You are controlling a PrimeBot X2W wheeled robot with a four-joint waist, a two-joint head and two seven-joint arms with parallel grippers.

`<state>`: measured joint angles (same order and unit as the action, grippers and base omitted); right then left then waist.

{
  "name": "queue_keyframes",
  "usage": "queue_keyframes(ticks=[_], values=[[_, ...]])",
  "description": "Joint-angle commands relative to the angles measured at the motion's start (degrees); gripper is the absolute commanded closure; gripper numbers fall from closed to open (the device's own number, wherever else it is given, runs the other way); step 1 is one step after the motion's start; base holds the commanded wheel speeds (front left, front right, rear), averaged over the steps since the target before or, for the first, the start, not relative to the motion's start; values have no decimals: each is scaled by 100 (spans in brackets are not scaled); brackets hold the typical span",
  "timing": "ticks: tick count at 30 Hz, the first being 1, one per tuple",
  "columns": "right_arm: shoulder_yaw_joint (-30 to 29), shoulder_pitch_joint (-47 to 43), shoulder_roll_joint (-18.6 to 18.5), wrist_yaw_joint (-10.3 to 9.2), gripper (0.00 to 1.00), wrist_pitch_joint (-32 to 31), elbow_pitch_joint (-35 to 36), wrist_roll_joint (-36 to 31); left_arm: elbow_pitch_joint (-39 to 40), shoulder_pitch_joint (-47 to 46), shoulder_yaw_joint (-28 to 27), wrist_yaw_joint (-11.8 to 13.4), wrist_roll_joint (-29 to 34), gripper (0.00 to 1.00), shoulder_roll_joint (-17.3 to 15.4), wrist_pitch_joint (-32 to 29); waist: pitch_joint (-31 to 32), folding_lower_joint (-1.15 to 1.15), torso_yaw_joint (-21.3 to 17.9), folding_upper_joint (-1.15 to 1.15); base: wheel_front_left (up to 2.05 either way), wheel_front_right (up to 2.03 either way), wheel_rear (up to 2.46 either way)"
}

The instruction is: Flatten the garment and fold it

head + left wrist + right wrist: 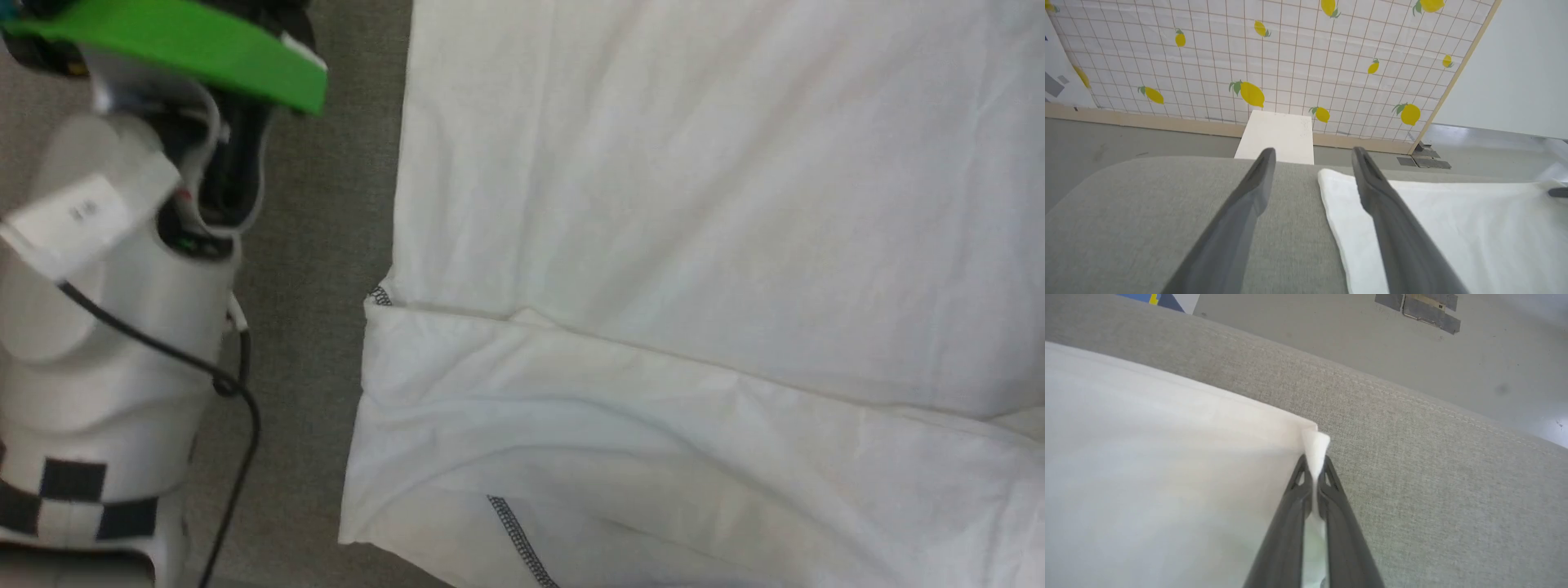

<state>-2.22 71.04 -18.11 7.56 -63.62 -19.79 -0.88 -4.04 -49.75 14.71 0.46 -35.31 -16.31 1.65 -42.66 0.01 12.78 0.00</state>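
Grip check: right pincer (1314, 459) is pinching one corner of the large white thin-fabric long-sleeved shirt (1147, 457), fingers pressed together, a tuft of cloth poking past the tips. Shirt is lying spread on the grey woven-fabric counter (1433, 490), with the pinched corner near the counter's rounded edge. In the head view a band of cloth is lying folded across the body panel. Dark grey zigzag stitching (522, 539) is showing on it, and soft creases are running through both layers.

Left pincer (1313, 153) is hovering spread wide above a side edge of the shirt, near another corner. One finger is over white cloth, the other over bare counter, touching nothing as far as I can tell. White rectangular box (1276, 134) is standing beyond the counter, against a lemon-patterned grid sheet (1290, 61).

Judgement: the robot seems to be securing two corners before a pull or a fold-over. To do that well, the left pincer should be coming down straddling the hem at its corner and biting as deep as the right one. A shallow nip on fabric this thin will likely slip. After that, both should be rising level and drawing apart gently, tautening the edge without dragging the folded band askew. Worth checking that no second layer is bunching in either grip.
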Motion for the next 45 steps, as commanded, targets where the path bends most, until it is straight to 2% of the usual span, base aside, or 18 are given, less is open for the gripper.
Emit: queue_keyframes(ticks=[1, 7, 12, 14, 18, 22, 23, 24, 30, 36, 45], values=[[88, 97, 49, -8, 100, 73, -16, 109, -176, -415, -8, -55, -113, 0, -60, -227, 97, -1, -300, 0, 0, 0, 0], [486, 314, 195, -8, 100, 295, 22, 536, -1360, -1922, 251, -71, -214, 0, -266, -1789, -30, -1, -729, 0, 0, 0, 0], [732, 370, 272, -8, 100, 458, -6, 797, -2320, -2719, 690, 203, -70, 0, -385, -3436, -176, -1, -1001, 0, 0, 0, 0], [818, 367, 282, -8, 100, 505, -19, 883, -2537, -2934, 856, 296, 53, 0, -453, -3913, -236, -1, -1075, 0, 0, 0, 0], [950, 380, 231, -8, 100, 574, -24, 1049, -2773, -3227, 1134, 369, 186, 0, -497, -4666, -394, -1, -1174, 0, 0, 0, 0], [1004, 396, 176, -8, 100, 608, -29, 1119, -2873, -3245, 1278, 345, 218, 0, -499, -4932, -496, -1, -1199, 0, 0, 0, 0], [1015, 401, 168, -8, 100, 612, -31, 1136, -2896, -3221, 1294, 335, 195, 11, -492, -4982, -519, -1, -1200, 0, 0, 0, 0], [1021, 409, 161, -8, 100, 616, -30, 1148, -2901, -3209, 1307, 320, 192, 100, -500, -4993, -539, -1, -1199, 0, 0, 0, 0], [1060, 450, 99, -8, 100, 678, -42, 1191, -2827, -3135, 1199, 321, 151, 100, -583, -4655, -587, -1, -1164, 0, 0, 0, 0], [1069, 589, 62, -8, 100, 1004, -54, 1180, -2725, -3260, 875, 579, 254, 100, -684, -3698, -530, -1, -1106, 0, 0, 0, 0], [902, 1024, 96, -8, 100, 2074, -206, 821, -2812, -3623, 744, 485, 559, 100, -760, -2149, -416, -1, -983, 0, 0, 0, 0]])
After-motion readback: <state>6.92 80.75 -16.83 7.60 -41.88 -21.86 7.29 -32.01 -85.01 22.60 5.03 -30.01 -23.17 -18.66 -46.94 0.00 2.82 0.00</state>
